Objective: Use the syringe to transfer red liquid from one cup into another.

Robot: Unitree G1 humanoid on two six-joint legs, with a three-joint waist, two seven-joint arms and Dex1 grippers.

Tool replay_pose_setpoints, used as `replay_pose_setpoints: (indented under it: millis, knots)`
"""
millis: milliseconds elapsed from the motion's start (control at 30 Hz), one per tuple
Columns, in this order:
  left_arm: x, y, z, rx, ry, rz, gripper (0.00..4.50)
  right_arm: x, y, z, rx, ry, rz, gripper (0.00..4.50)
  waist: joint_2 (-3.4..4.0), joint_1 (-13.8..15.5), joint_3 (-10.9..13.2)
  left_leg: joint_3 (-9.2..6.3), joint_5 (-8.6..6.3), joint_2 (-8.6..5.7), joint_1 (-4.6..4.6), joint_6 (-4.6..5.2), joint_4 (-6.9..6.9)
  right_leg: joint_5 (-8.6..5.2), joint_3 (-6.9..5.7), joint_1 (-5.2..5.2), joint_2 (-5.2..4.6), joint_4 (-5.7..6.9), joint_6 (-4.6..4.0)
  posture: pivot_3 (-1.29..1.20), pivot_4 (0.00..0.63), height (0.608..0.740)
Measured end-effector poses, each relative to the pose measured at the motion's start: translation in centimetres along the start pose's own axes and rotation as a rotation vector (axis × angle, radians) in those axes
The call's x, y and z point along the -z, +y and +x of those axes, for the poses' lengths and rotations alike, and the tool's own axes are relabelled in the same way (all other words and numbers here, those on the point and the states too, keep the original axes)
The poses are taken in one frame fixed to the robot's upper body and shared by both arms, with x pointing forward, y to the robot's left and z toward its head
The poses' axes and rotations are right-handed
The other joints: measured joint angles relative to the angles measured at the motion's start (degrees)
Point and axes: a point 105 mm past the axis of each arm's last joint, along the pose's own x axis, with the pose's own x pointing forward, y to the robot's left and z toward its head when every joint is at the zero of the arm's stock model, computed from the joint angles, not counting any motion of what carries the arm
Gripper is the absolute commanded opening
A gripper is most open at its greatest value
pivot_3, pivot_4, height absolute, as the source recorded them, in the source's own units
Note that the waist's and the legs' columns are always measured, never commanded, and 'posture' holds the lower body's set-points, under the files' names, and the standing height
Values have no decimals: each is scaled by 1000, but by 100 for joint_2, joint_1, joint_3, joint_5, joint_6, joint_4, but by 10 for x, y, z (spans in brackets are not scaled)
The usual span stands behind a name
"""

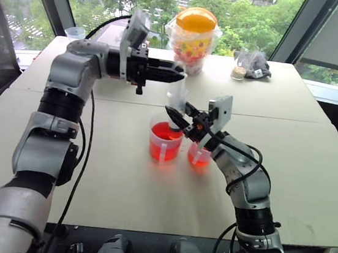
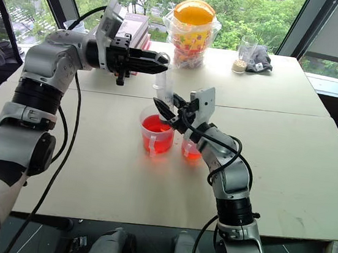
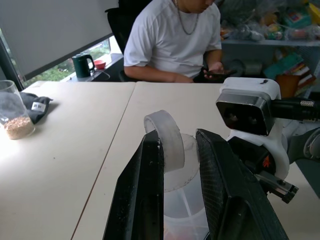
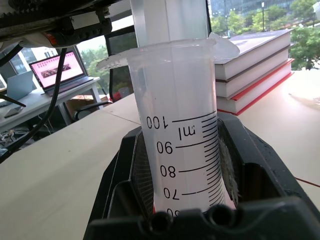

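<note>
The clear syringe (image 1: pixel 176 95) stands upright over the larger cup (image 1: pixel 157 125), its tip hidden down inside the cup. My right gripper (image 1: pixel 176 117) is shut on the barrel, whose scale marks (image 4: pixel 186 150) show between its fingers. My left gripper (image 1: pixel 178 73) reaches in level from the left and is slightly open around the plunger's round top (image 3: pixel 165 139). Red liquid (image 1: pixel 165 146) fills much of the larger cup. The smaller cup (image 1: pixel 199 156) stands just to its right, touching or nearly so, also holding red liquid, partly behind my right wrist.
At the table's back stand a bag of coloured items with a yellow-orange top (image 1: pixel 194 34), a clear cup with whitish contents (image 1: pixel 239 66) beside a dark cloth (image 1: pixel 260 68), stacked books (image 2: pixel 135 26) and a small cup (image 1: pixel 76 32). A person (image 3: pixel 175 40) sits beyond the table's right side.
</note>
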Motion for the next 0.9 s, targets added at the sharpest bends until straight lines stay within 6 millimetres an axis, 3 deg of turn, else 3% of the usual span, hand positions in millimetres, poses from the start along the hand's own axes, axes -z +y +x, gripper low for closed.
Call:
replay_pose_setpoints:
  millis: [200,400,667,900]
  knots:
    - [-10,3,-8,-45,-14,36,4419,-14,11,5,-71,-21,-16,1418,0,0,0,0,0,1,0,0,0,0,0,-1,0,2,0,0,150,740]
    - [-7,2,-16,-65,-4,22,4419,-29,9,6,-72,-49,-44,1418,0,4,0,1,0,0,0,0,1,0,0,0,-1,2,0,0,150,740]
    - [-5,0,-44,-119,-17,-36,4419,-42,-4,0,-24,-82,-40,1418,0,-4,0,0,0,2,0,0,0,0,-1,-2,0,6,0,0,150,740]
    - [-9,0,-50,-144,-38,-42,4419,-55,-5,-1,-8,-113,17,1418,0,10,0,2,0,1,0,-1,2,0,-1,-1,-3,6,0,0,150,740]
